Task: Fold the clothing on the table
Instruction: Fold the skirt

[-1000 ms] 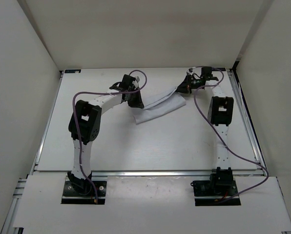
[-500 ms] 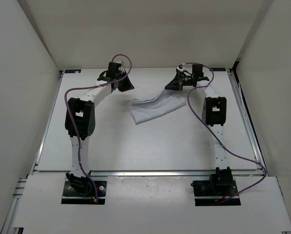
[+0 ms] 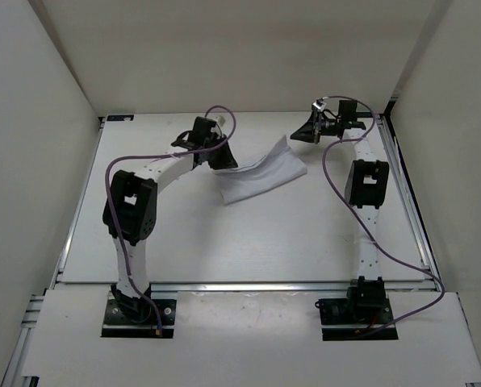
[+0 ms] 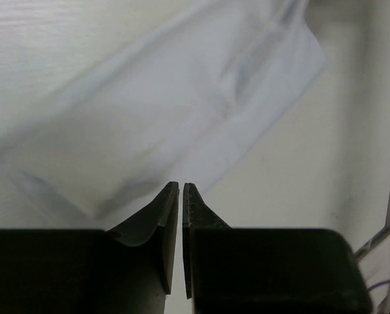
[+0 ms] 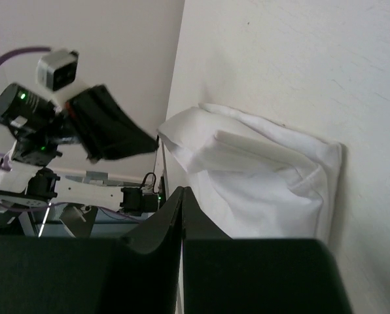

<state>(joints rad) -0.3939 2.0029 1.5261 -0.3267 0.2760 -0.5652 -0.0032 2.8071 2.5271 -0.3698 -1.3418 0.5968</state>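
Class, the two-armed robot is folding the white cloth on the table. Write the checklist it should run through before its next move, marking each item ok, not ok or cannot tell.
1. Cloth lies wholly on the table, away from its edges: ok.
2. Cloth flat and smooth: not ok; it is bunched, with creases and a ridge towards the right arm.
3. Right jaws shut: ok.
4. Right jaws pinching cloth: cannot tell; the tips reach the fabric, but no pinch shows.
5. Left jaws holding cloth: cannot tell; they stand nearly together at the cloth's left edge, with nothing seen between them.
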